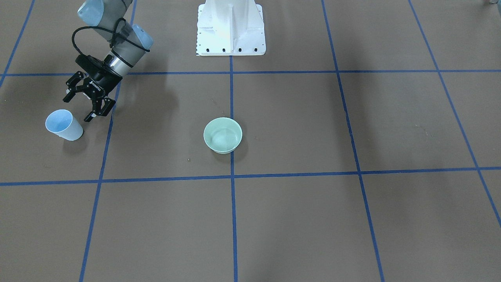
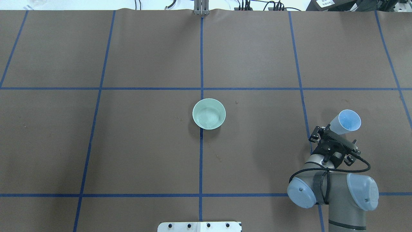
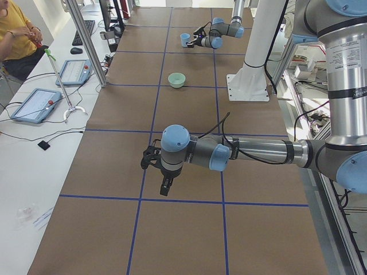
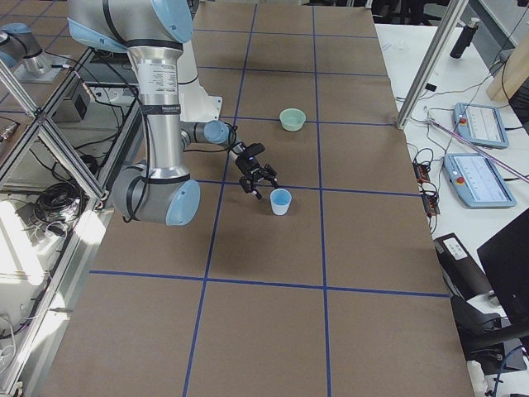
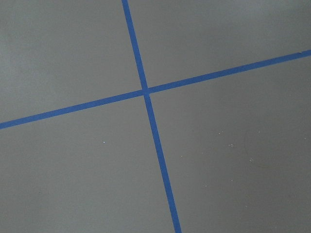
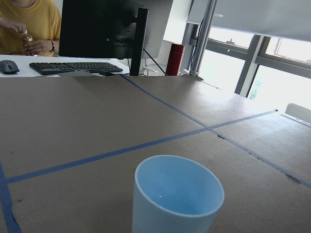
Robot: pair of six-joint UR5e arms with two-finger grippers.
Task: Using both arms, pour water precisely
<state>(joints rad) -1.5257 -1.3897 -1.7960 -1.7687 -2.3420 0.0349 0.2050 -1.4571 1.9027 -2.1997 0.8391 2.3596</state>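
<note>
Brown paper covers the table (image 2: 145, 48), ruled into squares by blue tape lines (image 2: 201, 161). Near the table's right end a pale blue paper cup (image 1: 63, 125) stands upright. The right arm (image 1: 127, 49) reaches low towards it from the edge where the robot stands. The right gripper (image 1: 78, 108) has its fingers spread wide, aimed at the cup and just short of it, touching nothing. From the wrist view I can see down to the cup's pale bottom, but I cannot tell whether any water lies in it. A mint-green bowl (image 1: 222, 135) sits at the middle of the table on the centre tape line, well apart from the cup, with a sheen inside that looks like a little water. The left arm (image 3: 258, 152) stretches high over the table's left end, its left gripper (image 3: 160, 175) pointing down above the paper near a tape line. It shows only from the side, but its fingers are apart. A white pedestal (image 1: 231, 29) stands midway along the robot's edge.
</note>
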